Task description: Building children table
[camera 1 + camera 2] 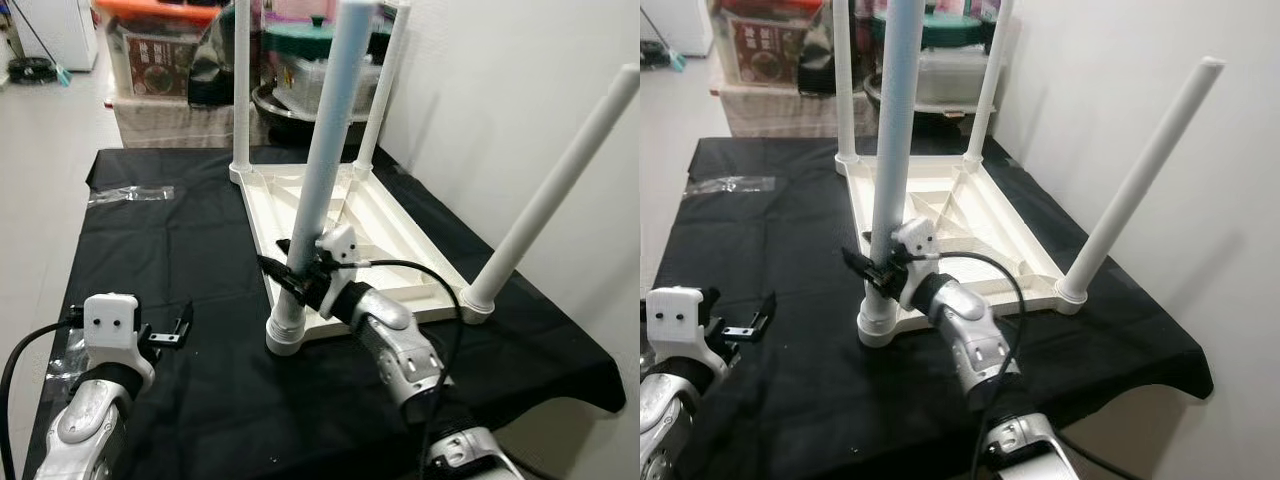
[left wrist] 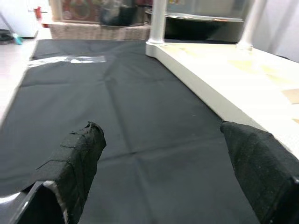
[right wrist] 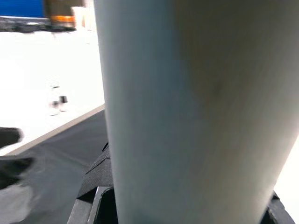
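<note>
**Right gripper clamped on near table leg**

Head views: your upturned table (image 1: 350, 215) lies on the black cloth (image 1: 160, 250), legs up. Right gripper (image 1: 290, 268) clasps the near leg (image 1: 325, 160), leaning toward 1 o'clock.

Left wrist: left gripper (image 2: 163, 172) spread, table at 2 o'clock.

Right wrist: leg (image 3: 187, 107) between fingers.

Two silver, jointed arms, each capped by a white boxy wrist housing. The left gripper (image 1: 172, 333) carries short black fingers; the right gripper (image 1: 290, 268) is black too. Black cables loop along both forearms, and fabric-wrapped pads (image 2: 77, 163) cover the left fingers.
</note>
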